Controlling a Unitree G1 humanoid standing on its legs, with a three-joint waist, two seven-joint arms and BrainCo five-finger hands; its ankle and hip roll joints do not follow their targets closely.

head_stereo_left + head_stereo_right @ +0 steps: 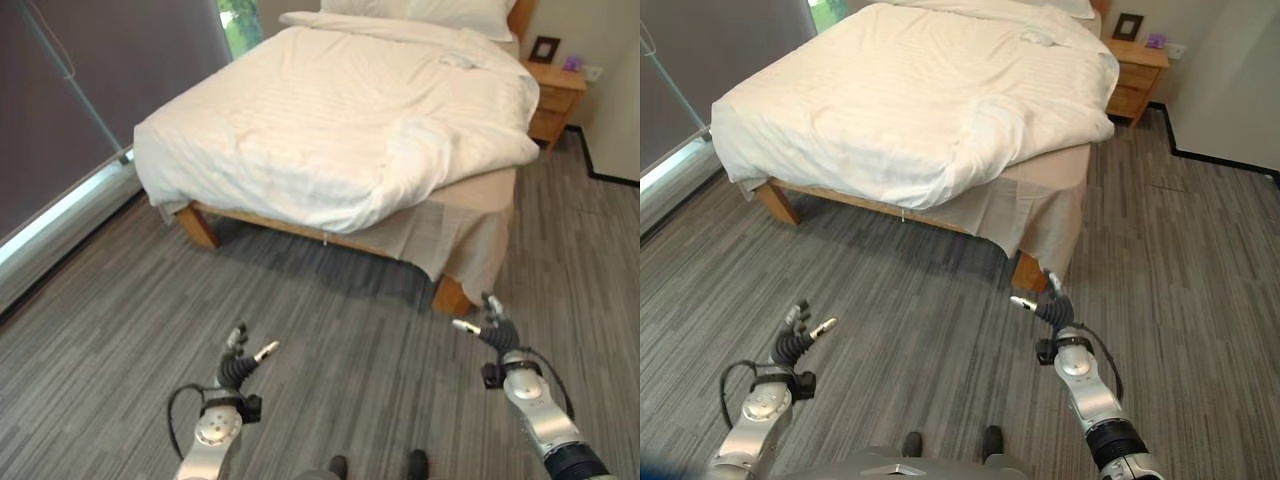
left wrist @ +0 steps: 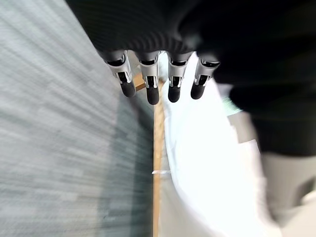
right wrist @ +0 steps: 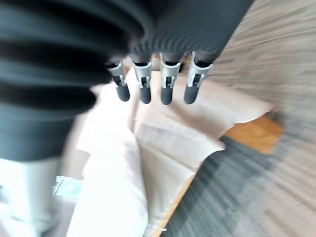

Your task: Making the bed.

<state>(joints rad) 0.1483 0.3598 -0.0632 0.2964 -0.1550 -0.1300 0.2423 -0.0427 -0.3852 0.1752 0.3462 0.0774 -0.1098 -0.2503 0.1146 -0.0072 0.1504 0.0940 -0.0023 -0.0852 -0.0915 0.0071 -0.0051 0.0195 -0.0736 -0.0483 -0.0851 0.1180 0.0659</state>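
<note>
A wooden bed stands ahead, covered by a white duvet that lies rumpled and hangs askew over the near right corner. There a beige sheet shows below it, down to the bed's leg. White pillows lie at the head. My left hand hovers low over the floor, well short of the bed, with straight fingers and nothing in it. My right hand is open too, close to the bed's near right leg, its fingers pointing at the sheet.
A wooden nightstand with a dark picture frame stands at the bed's far right. A grey curtain and a window ledge run along the left. Grey plank floor spreads between me and the bed.
</note>
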